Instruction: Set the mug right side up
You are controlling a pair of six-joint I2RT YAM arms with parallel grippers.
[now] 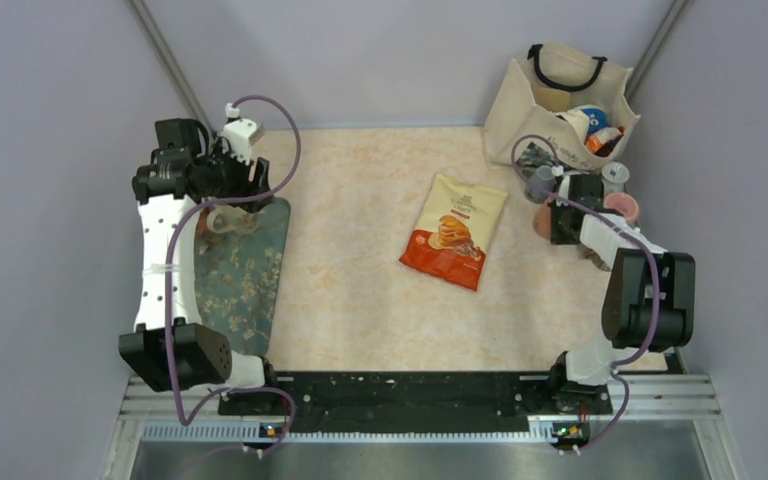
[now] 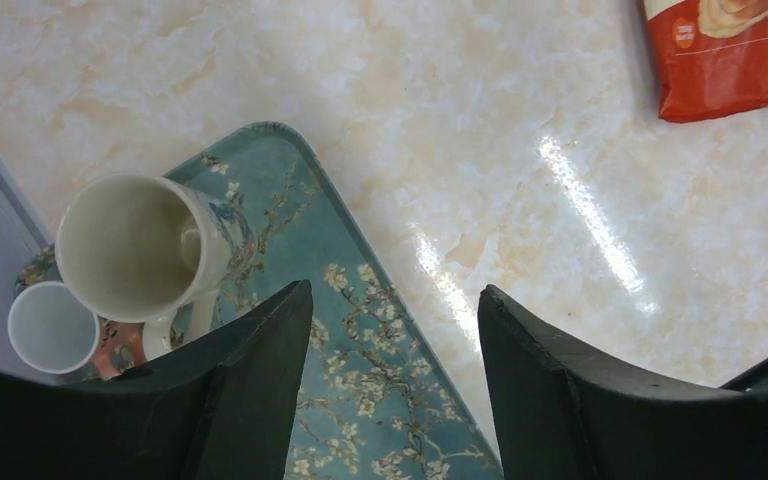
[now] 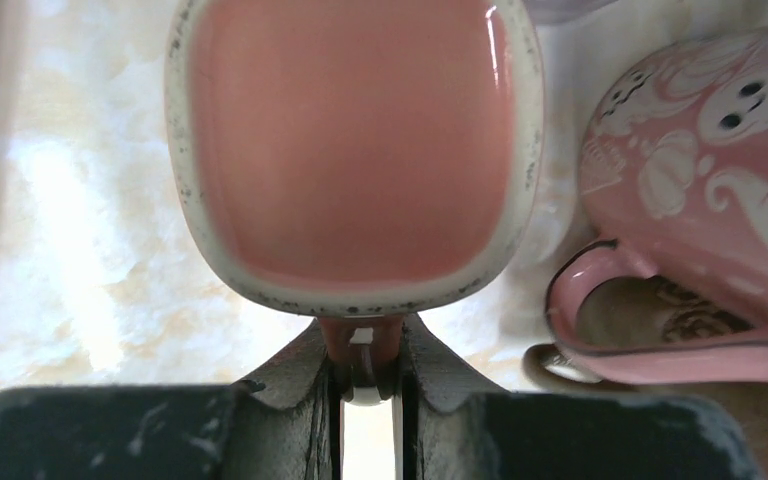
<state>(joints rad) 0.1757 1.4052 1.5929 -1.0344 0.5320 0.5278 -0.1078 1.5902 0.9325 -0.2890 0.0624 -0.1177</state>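
Observation:
A pink mug with a speckled cream rim fills the right wrist view, its flat pink face towards the camera. My right gripper is shut on the mug's handle, both fingers pressed against its sides. In the top view this gripper sits at the table's right side, with the mug just to its left. My left gripper stands open over the edge of a floral tray, nothing between its fingers.
A pink mug with white ghosts lies close to the right of the held mug. On the tray stand a cream floral mug and a small white cup. A snack bag lies mid-table. A tote bag stands at the back right.

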